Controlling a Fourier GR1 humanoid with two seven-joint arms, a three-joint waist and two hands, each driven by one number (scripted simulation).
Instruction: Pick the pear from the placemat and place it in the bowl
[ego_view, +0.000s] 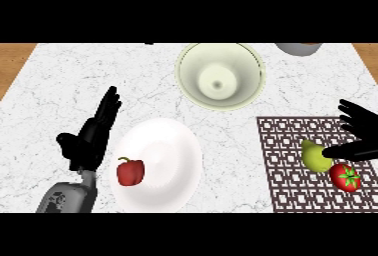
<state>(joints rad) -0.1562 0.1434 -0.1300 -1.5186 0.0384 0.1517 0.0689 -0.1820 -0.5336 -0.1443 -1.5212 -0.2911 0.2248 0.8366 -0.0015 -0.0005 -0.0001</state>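
Note:
A yellow-green pear (315, 156) lies on the brown patterned placemat (288, 175) at the right. My right hand (359, 131) reaches in from the right edge, fingers spread above the pear and the thumb touching its right side; the hand is open. A pale green bowl (219, 75) stands at the top centre, with nothing in it. My left hand (92, 136) rests open, fingers up, at the left beside a white plate.
A red tomato (345, 177) lies on the placemat just below and right of the pear. A white plate (162, 155) holds a red bell pepper (131, 171). A grey vessel (300, 48) shows at the top right. Wooden floor borders the marble counter.

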